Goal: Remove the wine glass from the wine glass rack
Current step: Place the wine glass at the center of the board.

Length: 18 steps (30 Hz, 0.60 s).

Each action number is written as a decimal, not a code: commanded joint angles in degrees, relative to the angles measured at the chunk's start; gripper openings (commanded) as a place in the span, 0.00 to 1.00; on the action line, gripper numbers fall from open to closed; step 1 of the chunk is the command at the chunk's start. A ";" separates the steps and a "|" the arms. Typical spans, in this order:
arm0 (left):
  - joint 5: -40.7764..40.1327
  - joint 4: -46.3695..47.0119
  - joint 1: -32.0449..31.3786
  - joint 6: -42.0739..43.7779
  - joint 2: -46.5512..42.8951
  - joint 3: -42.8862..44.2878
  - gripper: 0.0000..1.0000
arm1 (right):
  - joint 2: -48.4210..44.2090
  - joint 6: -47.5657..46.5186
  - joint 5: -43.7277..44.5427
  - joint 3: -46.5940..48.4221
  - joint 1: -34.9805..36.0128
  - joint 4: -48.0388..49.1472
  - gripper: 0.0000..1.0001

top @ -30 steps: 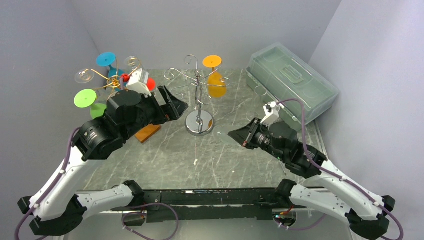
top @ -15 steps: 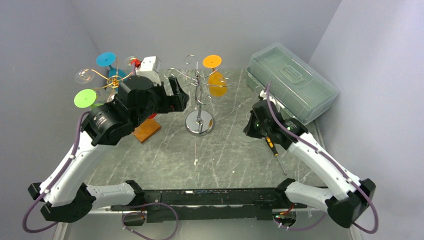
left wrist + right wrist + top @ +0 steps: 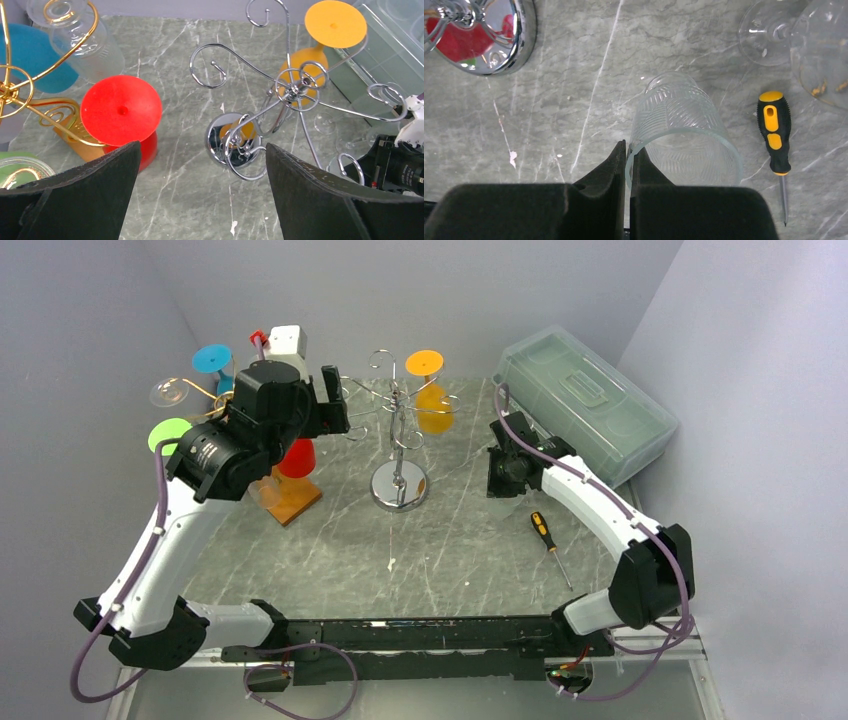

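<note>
**Clear glass off rack**

Worktop (image 3: 440, 540): silver rack (image 3: 398, 485) with orange glass (image 3: 433, 410) hanging from an arm, untouched. Left tool (image 3: 202, 150) wide, empty, hovering beside rack. Right tool (image 3: 628, 150) pinches rim of tumbler (image 3: 679, 130). Set-down and release remain.

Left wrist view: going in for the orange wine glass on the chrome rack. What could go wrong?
Curled hooks of the chrome wire rack lie between the open left gripper and the orange wine glass; a finger could snag one and tip the rack. The right gripper pinches only one wall of the clear ribbed tumbler, which might slip.
</note>
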 commanded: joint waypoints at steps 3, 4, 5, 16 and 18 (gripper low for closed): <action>0.06 1.41 2.94 2.40 0.41 1.79 0.99 | 2.06 -2.87 -0.28 3.57 -0.85 3.01 0.00; 0.36 1.41 3.34 2.45 0.53 1.86 1.00 | 2.47 -2.93 -0.14 3.61 -0.90 3.06 0.00; 0.64 1.46 3.76 2.45 0.66 1.87 1.00 | 2.79 -2.97 -0.20 3.59 -0.89 3.19 0.00; 4.75 2.25 7.30 2.48 1.16 0.59 0.99 | 5.01 -2.81 -0.14 3.00 -0.86 3.87 0.10; 5.51 2.50 7.69 2.41 1.16 0.40 0.99 | 4.41 -2.71 0.02 3.20 -0.84 3.65 0.15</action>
